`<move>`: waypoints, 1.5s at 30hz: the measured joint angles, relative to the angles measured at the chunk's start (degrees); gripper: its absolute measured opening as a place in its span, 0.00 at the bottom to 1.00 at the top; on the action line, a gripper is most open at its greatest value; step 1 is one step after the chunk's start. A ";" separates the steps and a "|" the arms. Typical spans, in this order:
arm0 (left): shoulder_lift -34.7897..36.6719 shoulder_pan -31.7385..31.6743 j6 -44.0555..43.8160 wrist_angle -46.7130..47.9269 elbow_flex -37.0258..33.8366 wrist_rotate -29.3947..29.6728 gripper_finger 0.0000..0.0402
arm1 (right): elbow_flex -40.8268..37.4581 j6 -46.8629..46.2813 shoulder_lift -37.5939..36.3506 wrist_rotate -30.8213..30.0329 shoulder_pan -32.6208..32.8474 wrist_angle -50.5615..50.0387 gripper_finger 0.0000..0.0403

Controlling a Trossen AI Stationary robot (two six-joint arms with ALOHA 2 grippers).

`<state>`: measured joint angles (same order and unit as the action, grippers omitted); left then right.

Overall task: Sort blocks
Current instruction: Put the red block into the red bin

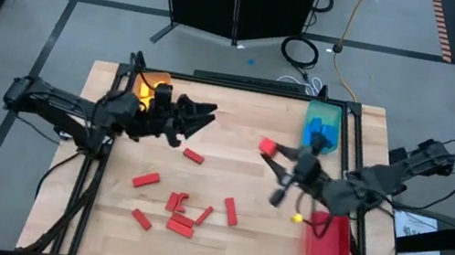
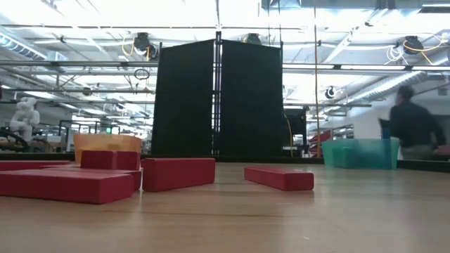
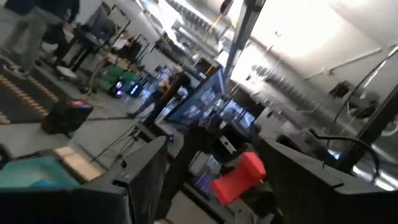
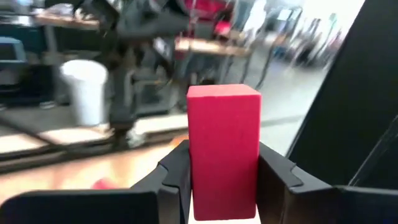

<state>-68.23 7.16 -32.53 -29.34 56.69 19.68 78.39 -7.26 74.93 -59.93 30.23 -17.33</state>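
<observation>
My right gripper (image 1: 273, 156) is shut on a red block (image 4: 224, 146) above the table's right middle, near the teal tray (image 1: 322, 125) that holds blue blocks. My left gripper (image 1: 208, 119) stands open in the air beside the orange tray (image 1: 151, 87), with nothing between its fingers; its wrist view shows the held red block (image 3: 239, 180) farther off. Several red blocks (image 1: 182, 222) lie flat on the table's near middle, and one more red block (image 1: 193, 155) lies just below the left gripper. A yellow knob hangs beside the red tray (image 1: 328, 244). My right gripper pinches the red block between its two fingers (image 4: 175, 180), on two opposite long sides (image 4: 194, 174). The block's free end (image 4: 224, 93) sticks out past the fingertips. The fingers come roughly level from the table's right side. The block is lifted clear of the table.
The orange tray (image 2: 105, 144) is at the far left, the teal tray (image 2: 358, 152) at the far right, the red tray at the near right. Red blocks (image 2: 176, 173) lie close to the low camera. A person (image 2: 415, 126) stands in the room beyond the table.
</observation>
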 joint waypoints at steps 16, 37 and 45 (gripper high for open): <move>9.95 3.66 -1.66 33.19 0.00 -8.09 0.64 | 0.00 -66.84 -5.55 37.73 15.99 -60.68 0.24; 9.71 4.98 -1.62 34.60 0.00 -4.50 0.64 | -2.24 -114.60 6.78 57.00 34.59 -71.28 0.24; 9.70 4.98 -1.60 34.56 0.00 -4.45 0.64 | -11.62 -115.71 7.24 60.99 31.57 -58.81 0.24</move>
<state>-58.53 12.14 -34.13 5.22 56.69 15.22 66.77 -122.97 82.17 1.06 61.80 -76.14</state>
